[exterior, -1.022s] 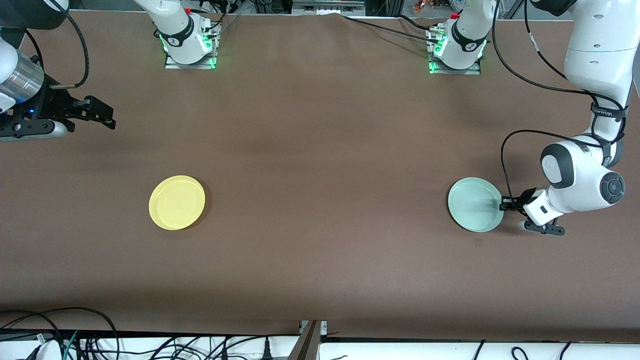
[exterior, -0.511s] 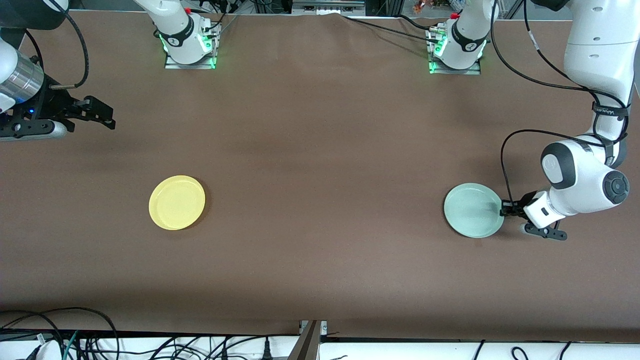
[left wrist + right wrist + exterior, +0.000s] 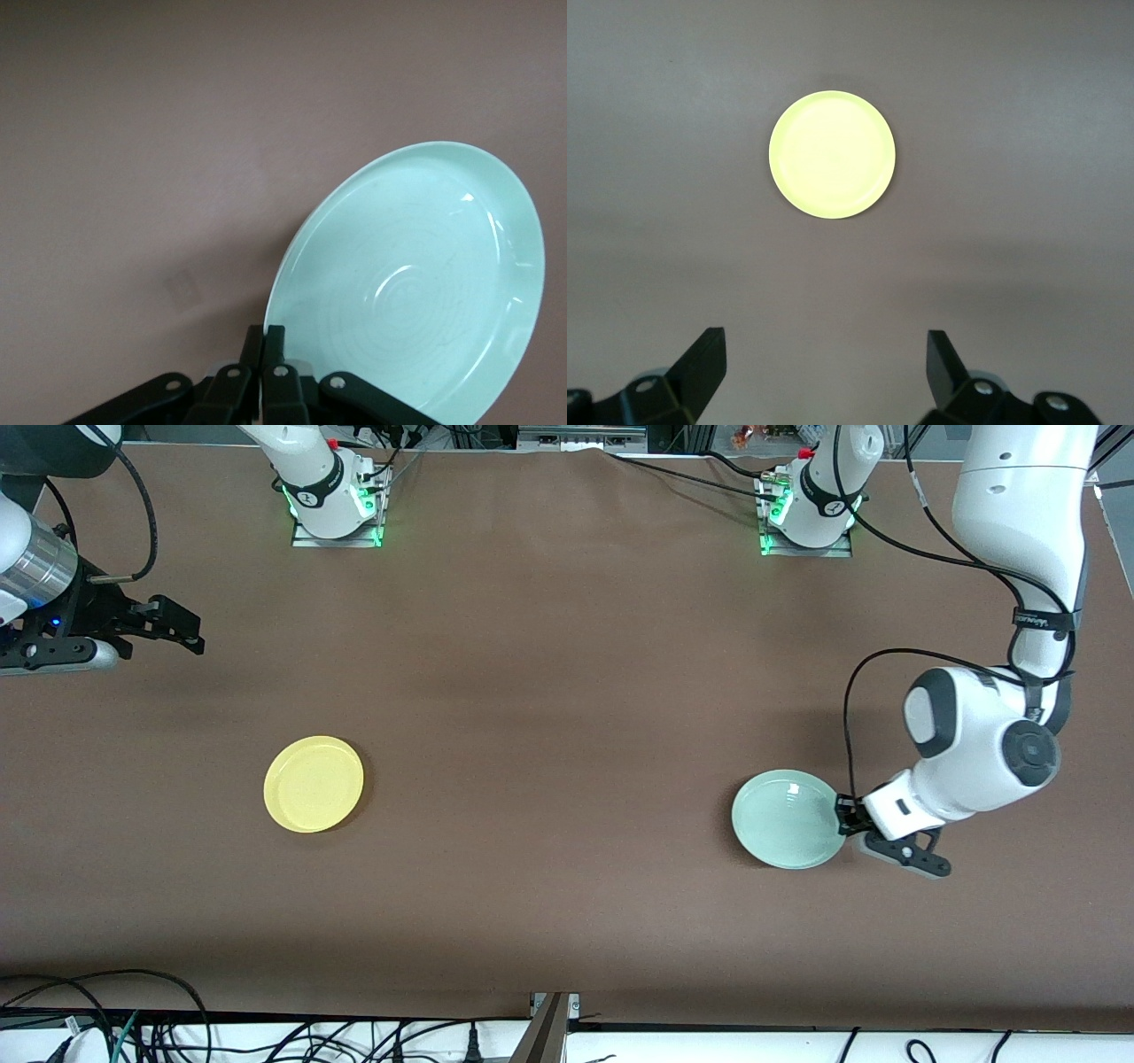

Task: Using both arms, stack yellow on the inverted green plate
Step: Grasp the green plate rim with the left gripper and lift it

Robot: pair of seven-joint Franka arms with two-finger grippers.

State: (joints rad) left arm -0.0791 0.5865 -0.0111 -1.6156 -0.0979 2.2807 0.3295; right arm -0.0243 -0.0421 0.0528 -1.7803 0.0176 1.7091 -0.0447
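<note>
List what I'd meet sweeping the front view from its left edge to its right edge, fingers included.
right gripper, fingers open, waiting above the table → yellow plate → green plate → left gripper, fingers shut on the green plate's rim.

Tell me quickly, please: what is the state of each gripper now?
Left gripper: shut on the rim of the green plate, which is tilted.
Right gripper: open, holding nothing, waiting above the table's edge at the right arm's end.

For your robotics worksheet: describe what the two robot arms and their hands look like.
Both arms are glossy white with rounded joints, black bands and dark grey joint caps; black cables loop alongside. Bases glow green. The left hand and right hand each have two black fingers.
</note>
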